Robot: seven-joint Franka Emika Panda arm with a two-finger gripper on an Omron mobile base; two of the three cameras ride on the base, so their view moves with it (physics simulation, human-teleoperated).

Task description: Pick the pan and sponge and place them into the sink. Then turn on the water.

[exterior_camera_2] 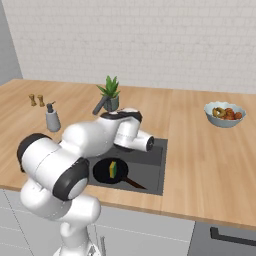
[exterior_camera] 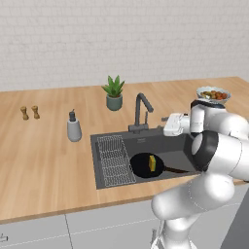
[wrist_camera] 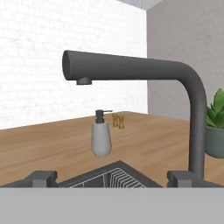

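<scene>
Black frying pan [exterior_camera: 144,165] lying flat on the floor of the dark grey sink [exterior_camera: 181,149], in the near half of the basin, just right of the wire rack insert [exterior_camera: 115,160]. Long thin handle [exterior_camera: 176,170] pointing right along the basin floor. Green-and-yellow sponge [exterior_camera: 152,163] sitting inside the pan, toward its right side, propped on edge rather than flat. From the right base view, same layout: pan [exterior_camera_2: 110,170] with sponge [exterior_camera_2: 113,169] in it, handle running toward the near right corner of the sink [exterior_camera_2: 159,162].

Gripper [exterior_camera: 165,122] held above the right rear part of the basin, level with the faucet's [exterior_camera: 141,111] base and to its right, pointing left toward it. Jaws spread wide, released, nothing between them. Fingertips hard to make out in the base views; hand body white, close to the faucet but apart from it.

From the hand view, dark angular faucet [wrist_camera: 175,87] seen side-on, spout reaching left over the sink, nozzle opening underneath its end. No stream under the spout. Grey soap dispenser bottle [wrist_camera: 101,136] on the wooden counter [wrist_camera: 52,144] beyond, two small wooden shakers [wrist_camera: 117,121] further off behind it. Potted succulent [wrist_camera: 215,127] at the right edge, behind the faucet column.

Bowl of fruit [exterior_camera: 213,94] on the counter far right, well apart from the sink.
</scene>
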